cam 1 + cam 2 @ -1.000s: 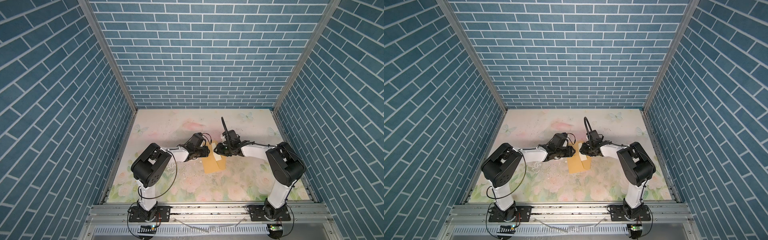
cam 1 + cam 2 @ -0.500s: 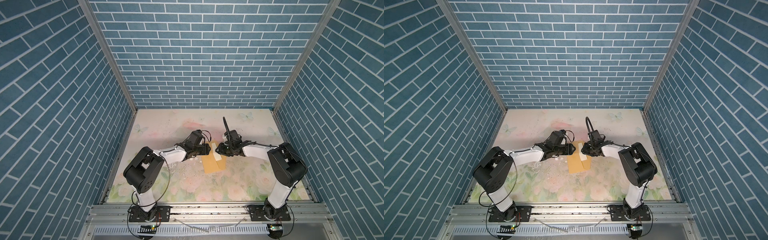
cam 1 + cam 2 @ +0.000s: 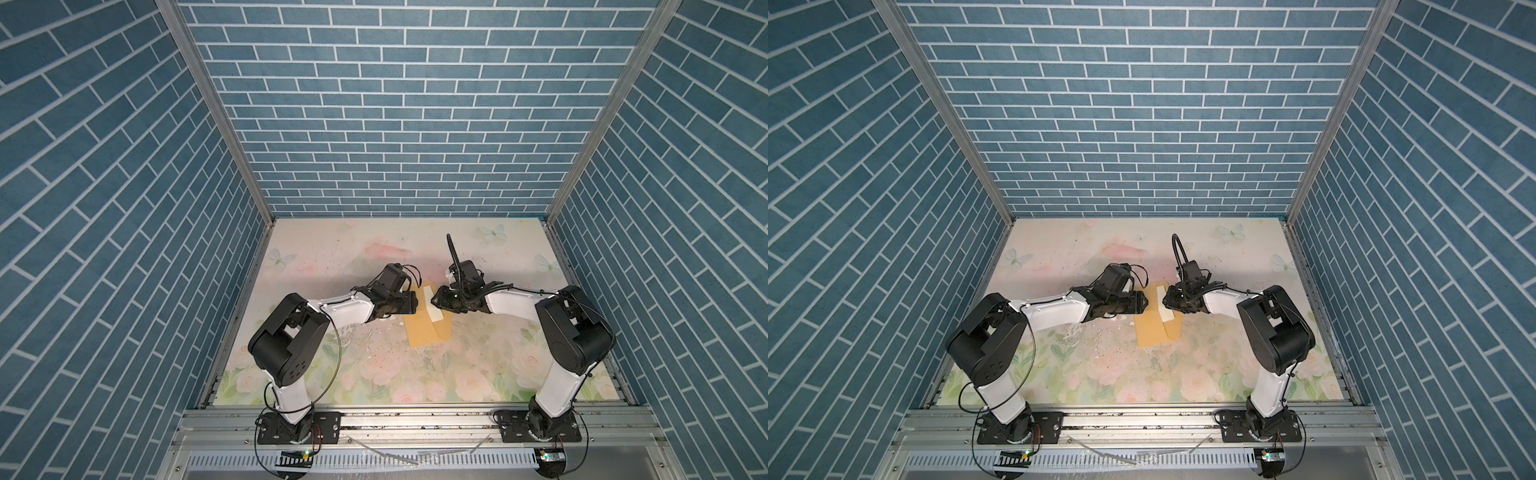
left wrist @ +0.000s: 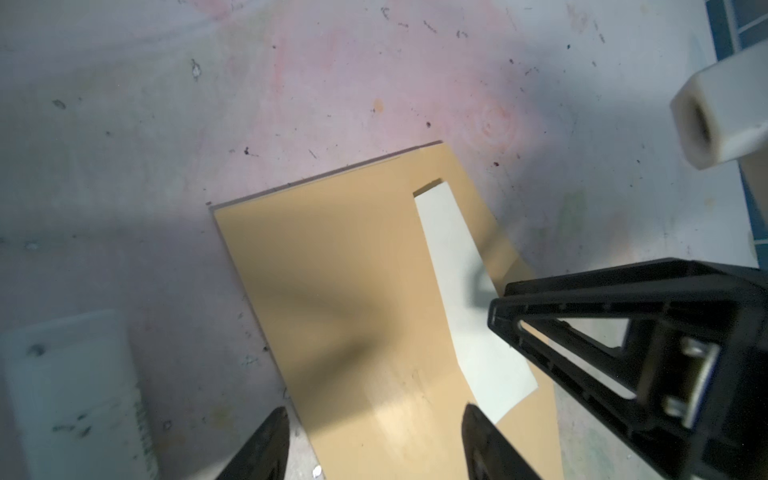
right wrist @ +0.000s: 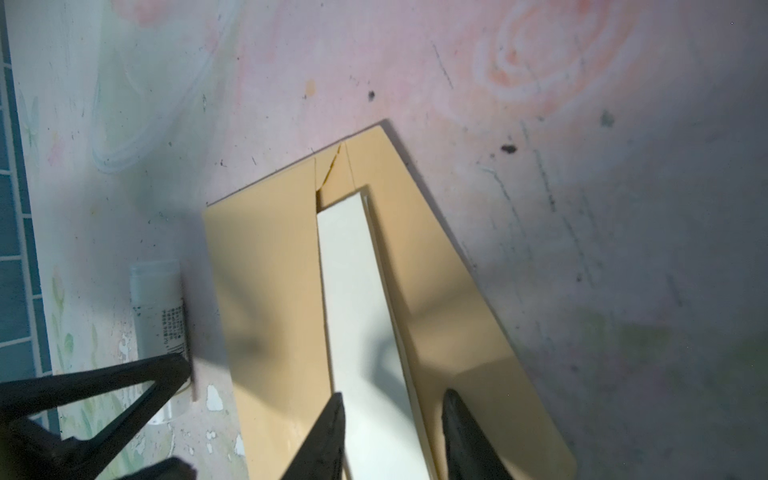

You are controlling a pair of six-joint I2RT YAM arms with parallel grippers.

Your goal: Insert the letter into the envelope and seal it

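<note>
The mustard-yellow envelope [image 3: 422, 332] [image 3: 1152, 330] lies flat mid-table, its flap [image 5: 449, 316] folded open to one side. A pale strip of the letter [image 5: 357, 291] [image 4: 457, 291] shows at the envelope's mouth, lying between body and flap. My right gripper [image 5: 392, 403] [image 3: 434, 299] is down on that strip, jaws apart and astride it, one fingertip over the flap. My left gripper [image 4: 374, 415] [image 3: 415, 301] hovers open over the envelope body [image 4: 332, 270], holding nothing. The letter's printed side is hidden.
A small white glue stick [image 5: 156, 307] [image 4: 70, 395] lies on the floral mat beside the envelope's long edge, under the left arm. Blue brick walls close in the table on three sides. A metal rail [image 3: 415, 419] runs along the front.
The left gripper's jaws have opened wider and its arm has shifted slightly. The right gripper stays on the pale strip, almost unmoved. Envelope unmoved.
</note>
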